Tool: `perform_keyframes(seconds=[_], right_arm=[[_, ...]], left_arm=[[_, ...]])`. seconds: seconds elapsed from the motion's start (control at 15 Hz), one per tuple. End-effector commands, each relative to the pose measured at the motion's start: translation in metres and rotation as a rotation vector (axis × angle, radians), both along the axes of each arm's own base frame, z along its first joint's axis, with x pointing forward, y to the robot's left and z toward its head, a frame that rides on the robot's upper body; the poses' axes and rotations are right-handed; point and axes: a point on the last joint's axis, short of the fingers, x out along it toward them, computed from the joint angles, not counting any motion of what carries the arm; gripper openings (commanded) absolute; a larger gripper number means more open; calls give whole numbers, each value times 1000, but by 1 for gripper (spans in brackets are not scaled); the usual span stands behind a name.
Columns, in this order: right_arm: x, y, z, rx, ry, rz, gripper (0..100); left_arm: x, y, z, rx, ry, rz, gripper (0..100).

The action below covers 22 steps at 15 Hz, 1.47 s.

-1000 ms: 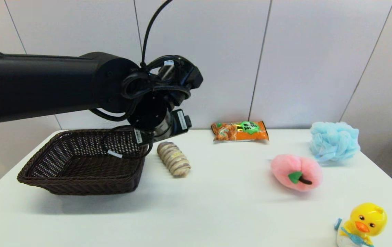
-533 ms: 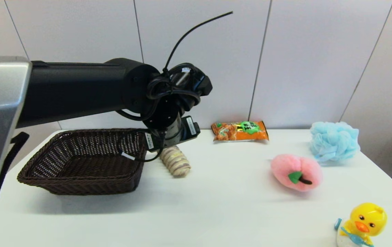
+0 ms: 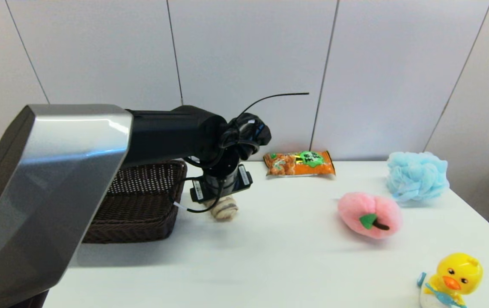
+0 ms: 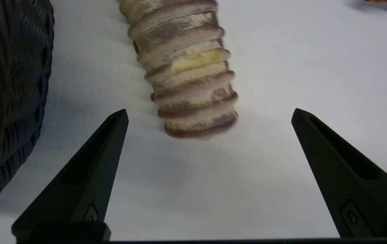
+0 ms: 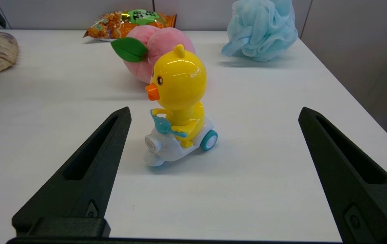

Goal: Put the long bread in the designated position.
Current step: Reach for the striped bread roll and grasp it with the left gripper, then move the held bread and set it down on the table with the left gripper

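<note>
The long bread (image 3: 226, 210), a beige ridged loaf with brown stripes, lies on the white table just right of the dark wicker basket (image 3: 141, 214). My left arm's wrist (image 3: 221, 186) hangs low over the loaf and hides most of it in the head view. In the left wrist view my left gripper (image 4: 209, 110) is open, its fingertips level with the near end of the long bread (image 4: 186, 67), one on either side and neither touching it. The basket wall (image 4: 10, 84) is close beside one finger. My right gripper (image 5: 214, 108) stays open near the table's front right.
An orange snack packet (image 3: 299, 163) lies at the back by the wall. A pink plush peach (image 3: 368, 214) and a blue bath puff (image 3: 417, 175) sit to the right. A yellow duck on a scooter (image 3: 452, 278) stands at the front right, just ahead of my right gripper.
My left arm has dropped and reached forward, bringing its wrist down over the long bread. The bread and the other things have not moved.
</note>
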Motion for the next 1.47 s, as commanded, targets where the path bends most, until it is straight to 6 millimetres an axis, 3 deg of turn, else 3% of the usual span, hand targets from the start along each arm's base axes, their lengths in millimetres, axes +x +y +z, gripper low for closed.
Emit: perform_keyframes(seconds=[0.07, 0.67, 0.73, 1.2, 1.27, 1.47], right_arm=[[0, 0, 0, -1, 0, 1, 100], [0, 0, 0, -1, 0, 1, 100], [0, 0, 0, -1, 0, 1, 100], [0, 0, 0, -1, 0, 1, 100], [0, 0, 0, -1, 0, 1, 100], [0, 0, 0, -1, 0, 1, 100]], left_arm=[[15, 4, -22, 28, 28, 43, 100], [26, 4, -36, 26, 21, 58, 100], [27, 3, -40, 32, 26, 59, 0], [29, 2, -46, 47, 36, 51, 0], [28, 3, -41, 45, 23, 51, 0], [27, 4, 2, 33, -162, -10, 0]])
